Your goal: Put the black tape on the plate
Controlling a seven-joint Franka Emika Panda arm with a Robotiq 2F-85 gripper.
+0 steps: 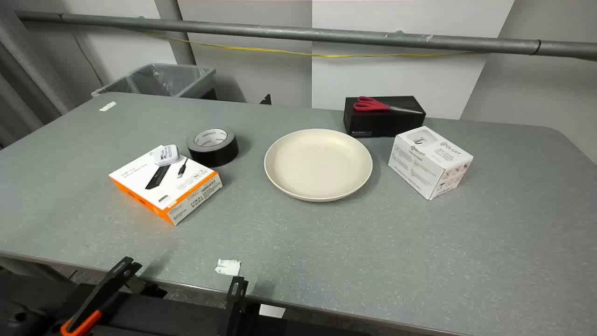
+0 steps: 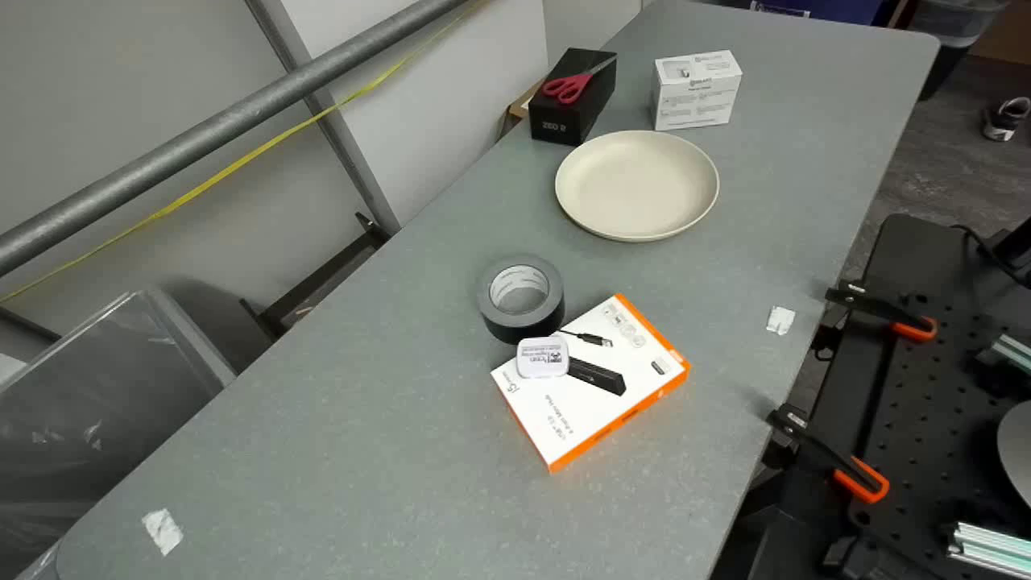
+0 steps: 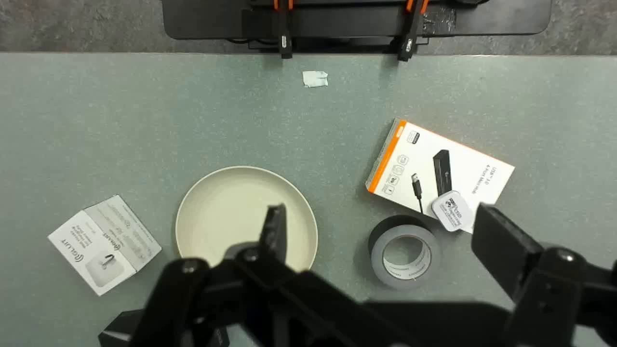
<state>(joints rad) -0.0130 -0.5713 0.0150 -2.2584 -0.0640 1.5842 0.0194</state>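
Note:
The black tape (image 1: 213,156) lies flat on the grey table, its ring facing up, beside a white-and-orange box. It also shows in an exterior view (image 2: 522,329) and in the wrist view (image 3: 379,256). The cream plate (image 1: 318,163) is empty and lies apart from the tape, also seen in an exterior view (image 2: 636,185). In the wrist view the plate (image 3: 226,207) is partly covered by a finger. My gripper (image 3: 381,209) is open and empty, high above the table. The tape appears between its wide-spread fingers. The gripper is out of both exterior views.
The white-and-orange box (image 1: 163,182) carries a small white case (image 1: 166,155) close to the tape. A black box (image 1: 385,125) with red scissors (image 1: 371,104) and a white box (image 1: 429,163) stand beyond the plate. Clamps (image 3: 285,41) grip the table's edge.

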